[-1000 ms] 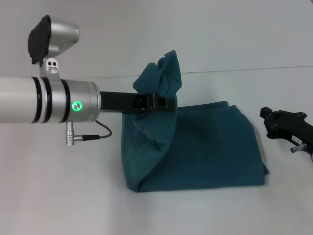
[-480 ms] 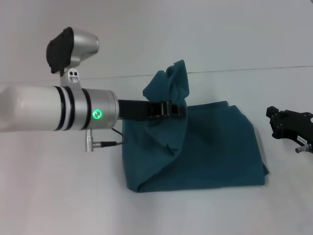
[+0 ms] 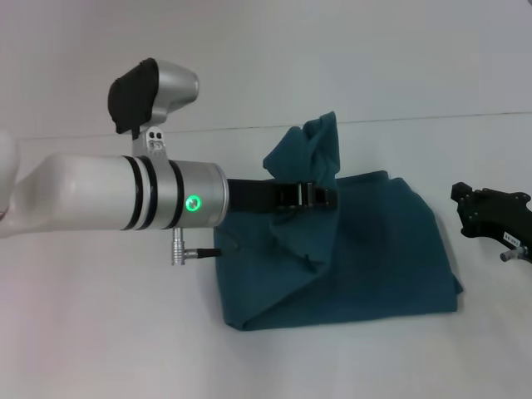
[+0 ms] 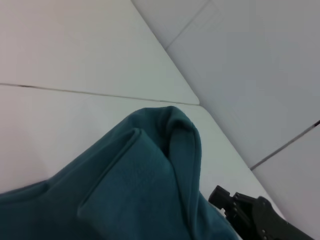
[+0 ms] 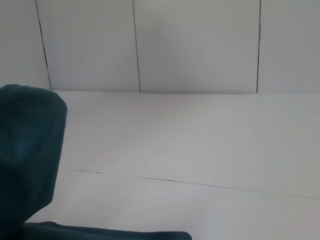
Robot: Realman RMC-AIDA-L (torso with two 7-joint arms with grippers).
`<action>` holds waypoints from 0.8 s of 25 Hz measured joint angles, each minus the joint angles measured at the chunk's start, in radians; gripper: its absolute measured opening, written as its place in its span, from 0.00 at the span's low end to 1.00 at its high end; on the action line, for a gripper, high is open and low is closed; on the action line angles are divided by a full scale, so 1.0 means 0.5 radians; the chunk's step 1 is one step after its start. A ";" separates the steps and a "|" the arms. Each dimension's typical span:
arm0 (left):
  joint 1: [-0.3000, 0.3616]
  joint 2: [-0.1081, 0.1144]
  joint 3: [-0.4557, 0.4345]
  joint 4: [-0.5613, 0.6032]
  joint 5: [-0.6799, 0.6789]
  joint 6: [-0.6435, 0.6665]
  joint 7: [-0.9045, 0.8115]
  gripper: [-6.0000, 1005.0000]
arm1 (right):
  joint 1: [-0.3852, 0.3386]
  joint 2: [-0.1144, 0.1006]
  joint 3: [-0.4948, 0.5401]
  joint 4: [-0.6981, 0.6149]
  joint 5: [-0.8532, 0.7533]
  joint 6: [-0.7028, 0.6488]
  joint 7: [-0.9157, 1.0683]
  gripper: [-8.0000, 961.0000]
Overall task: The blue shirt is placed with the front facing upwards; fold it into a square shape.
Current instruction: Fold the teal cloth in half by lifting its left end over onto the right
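A dark teal-blue shirt point(image 3: 366, 249) of soft, matte cotton lies on a smooth white table point(image 3: 100, 349), already folded into a rough rectangle with rumpled edges and a few diagonal creases across its surface. From the head view, the robot's left arm reaches in from the left side: a thick cylinder of brushed silver metal and white casing, ringed with black bands and showing a small glowing green light, with a thin black cable plugged in underneath. At its end, the slim black left gripper point(image 3: 320, 196) is clamped on a bunch of the shirt's fabric near the far left part of the garment, lifting it off the table so the cloth rises in a crumpled, pointed peak above the fingers and drapes down in loose folds below them. The left wrist view shows this raised fabric close up as a rounded hump with a doubled, hemmed edge curling over its top. The right gripper point(image 3: 490, 214), black and angular, hovers near the shirt's right edge without touching it; whether its fingers are apart or together cannot be told. The right wrist view shows a rounded lump of the teal cloth at one side, with bare white table and pale wall panels beyond.
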 joint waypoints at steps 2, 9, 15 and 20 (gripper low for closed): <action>-0.003 -0.002 0.039 0.003 -0.031 -0.032 0.001 0.15 | -0.003 0.000 0.000 0.000 0.000 -0.001 0.000 0.02; -0.014 -0.002 0.124 0.027 -0.103 -0.112 -0.004 0.15 | -0.008 0.003 -0.001 0.004 0.000 -0.002 -0.005 0.02; -0.013 0.001 0.143 -0.030 -0.136 -0.112 -0.013 0.16 | 0.012 0.004 -0.010 0.057 0.000 0.006 -0.069 0.02; 0.031 0.004 0.136 -0.156 -0.139 -0.094 -0.024 0.16 | 0.012 0.005 -0.005 0.077 0.000 0.002 -0.076 0.02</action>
